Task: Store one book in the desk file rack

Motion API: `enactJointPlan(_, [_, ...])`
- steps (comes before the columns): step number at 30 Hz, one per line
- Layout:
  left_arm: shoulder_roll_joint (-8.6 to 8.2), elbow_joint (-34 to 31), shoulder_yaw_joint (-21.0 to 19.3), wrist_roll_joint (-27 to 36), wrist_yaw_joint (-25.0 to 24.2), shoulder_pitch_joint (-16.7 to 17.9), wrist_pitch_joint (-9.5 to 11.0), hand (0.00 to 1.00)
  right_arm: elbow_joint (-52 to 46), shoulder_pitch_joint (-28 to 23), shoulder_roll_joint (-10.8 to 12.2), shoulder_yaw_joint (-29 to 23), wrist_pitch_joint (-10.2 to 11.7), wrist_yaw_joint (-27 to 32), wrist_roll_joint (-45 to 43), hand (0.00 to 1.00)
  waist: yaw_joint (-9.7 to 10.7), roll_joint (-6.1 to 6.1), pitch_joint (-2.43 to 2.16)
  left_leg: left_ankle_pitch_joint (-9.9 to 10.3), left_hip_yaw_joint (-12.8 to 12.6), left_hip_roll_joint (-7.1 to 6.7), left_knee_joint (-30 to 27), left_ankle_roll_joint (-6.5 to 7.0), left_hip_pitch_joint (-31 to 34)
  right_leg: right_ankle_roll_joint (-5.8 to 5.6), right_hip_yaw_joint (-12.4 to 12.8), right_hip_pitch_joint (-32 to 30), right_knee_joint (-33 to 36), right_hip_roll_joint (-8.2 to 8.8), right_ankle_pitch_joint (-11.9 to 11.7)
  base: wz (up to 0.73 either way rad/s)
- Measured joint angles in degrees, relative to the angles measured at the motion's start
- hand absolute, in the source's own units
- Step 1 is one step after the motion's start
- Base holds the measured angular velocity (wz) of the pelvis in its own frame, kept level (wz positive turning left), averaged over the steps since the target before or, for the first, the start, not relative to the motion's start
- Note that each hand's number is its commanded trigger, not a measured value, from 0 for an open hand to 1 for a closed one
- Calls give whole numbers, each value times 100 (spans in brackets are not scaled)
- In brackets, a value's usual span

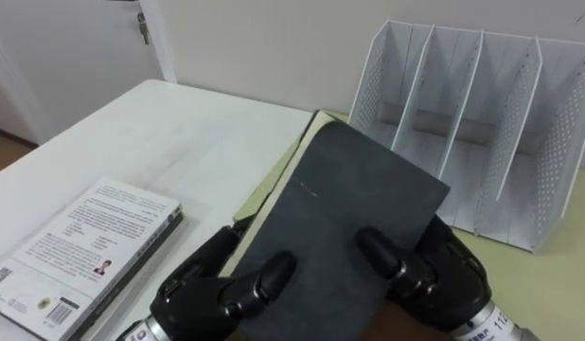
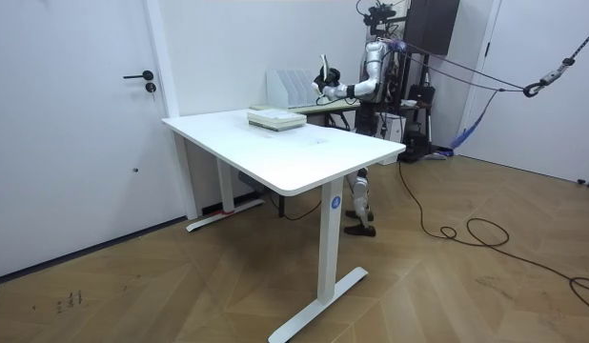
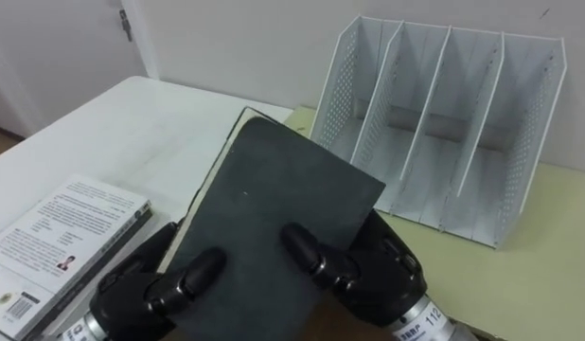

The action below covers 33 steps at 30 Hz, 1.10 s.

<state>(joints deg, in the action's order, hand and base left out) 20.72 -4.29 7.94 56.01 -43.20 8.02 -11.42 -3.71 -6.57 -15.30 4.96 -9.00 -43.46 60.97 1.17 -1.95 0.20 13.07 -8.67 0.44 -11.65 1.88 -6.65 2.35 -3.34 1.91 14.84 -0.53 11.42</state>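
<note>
A dark grey book is held up above the table, tilted, between both hands. My left hand curls round its lower left edge and my right hand curls round its lower right edge, thumb on the cover. Behind it stands the white perforated file rack with several upright slots, all bare. In the room view I stand at the far end of the white table with the book raised before the rack.
A second book with a white printed back cover lies flat at the left on the white table; it shows as a low stack of books in the room view. The rack stands on a pale yellowish surface. A door is behind the table's left.
</note>
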Motion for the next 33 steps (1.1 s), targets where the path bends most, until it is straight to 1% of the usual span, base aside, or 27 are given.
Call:
enactJointPlan(2, [96, 0, 1, 1, -28, -4, 1, 100, 0, -1, -46, 25, -69, 8, -1, 100, 2, 1, 0, 14, 4, 10, -1, -4, 1, 1, 0, -1, 3, -10, -1, 0])
enactJointPlan(3, [113, 0, 30, 1, -77, -4, 0, 100, 0, -1, -62, 52, -73, 17, 8, 100, 2, 0, 0, 15, 5, 10, -1, -4, 0, 2, 0, 1, 3, -10, -1, 0])
enactJointPlan(8, [124, 0, 123, 11, -150, -4, -6, 100, 1, -7, -71, 70, -94, -41, 93, 100, -4, 22, 14, 16, 4, 10, -4, -4, 6, 2, 3, -3, -10, -11, -1, 0])
enactJointPlan(11, [136, 29, 138, 13, -281, -5, -119, 100, 1, -6, -72, 170, -117, -54, 175, 100, -24, 22, 13, 17, 2, 9, -3, -4, 2, 2, 30, -8, -13, -15, -1, -3])
enactJointPlan(13, [137, 146, 138, 15, -360, -23, -127, 100, 2, -15, -109, 185, -176, -41, 170, 100, -34, 23, 14, 17, 2, 9, -3, -4, -3, 2, 41, -6, -10, -16, -1, -4])
enactJointPlan(15, [136, 211, 138, 14, -430, -23, -178, 100, 2, -15, -139, 214, -220, -23, 171, 100, -46, 43, 23, 17, 1, 9, -3, -4, 2, 2, 44, -16, -15, -17, -1, 0])
enactJointPlan(18, [136, 273, 138, 13, -491, -23, -195, 100, 1, -24, -167, 221, -233, -24, 138, 100, -78, 66, 14, 17, 2, 10, -10, -4, 6, 4, 62, -28, -12, -19, 0, -4])
enactJointPlan(19, [136, 295, 139, 12, -504, -24, -195, 76, 2, -24, -186, 224, -234, -23, 132, 100, -80, 67, 13, 17, 1, 9, -10, -4, 5, 4, 61, -24, -12, -18, 0, 0])
enactJointPlan(20, [137, 352, 143, 11, -541, -24, -195, 57, 2, -25, -231, 247, -234, -16, 123, 100, -84, 72, 13, 17, 1, 8, -12, -4, 2, 3, 60, -7, -12, -16, 0, 0])
enactJointPlan(21, [138, 399, 145, 11, -582, -24, -195, 7, 2, -25, -254, 268, -235, 1, 117, 100, -84, 78, 11, 17, 1, 8, -16, -4, 3, 3, 59, 7, -8, -16, 0, 0])
enactJointPlan(22, [138, 413, 145, 11, -589, -24, -195, 0, 1, -25, -258, 270, -236, 8, 113, 100, -78, 82, 12, 17, 1, 8, -17, -4, 5, 3, 57, 8, -6, -15, 0, 0])
enactJointPlan(25, [138, 501, 145, 9, -599, -24, -195, 0, 1, -25, -309, 268, -236, 36, 61, 100, -75, 88, 8, 17, 1, 8, -18, -4, 7, 3, 51, 5, 2, -14, 0, 0])
enactJointPlan(28, [153, 723, 109, 1, -592, -24, -180, 0, 2, -25, -449, 172, -236, 105, -92, 100, -44, 102, 3, 17, 8, 8, -15, -4, 3, 3, 40, 3, -1, -16, 0, 3])
enactJointPlan(29, [153, 850, 102, -3, -572, -23, -138, 0, 2, -25, -500, 56, -236, 180, -114, 100, -16, 108, 4, 17, 8, 8, -9, -4, 4, 3, 27, 9, -7, -13, -1, 7])
enactJointPlan(31, [150, 1145, 103, -63, -555, -20, -87, 0, 1, -25, -498, -199, -227, 315, -113, 100, -5, 116, 5, 17, 6, 9, -2, -4, 5, 3, 17, 13, -5, -14, -1, 2])
enactJointPlan(32, [150, 1319, 103, -165, -462, -8, -73, 0, 2, -25, -499, -332, -183, 440, -113, 100, 0, 131, 4, 17, 6, 10, -2, -4, 4, 3, 21, 7, -6, -18, -1, 0])
enactJointPlan(33, [153, 1437, 107, -425, -367, -4, -54, 0, 1, -25, -495, -434, -128, 573, -159, 100, 37, 150, -3, 17, 5, 13, -1, -5, 7, 5, 21, 14, -8, -21, -2, 0])
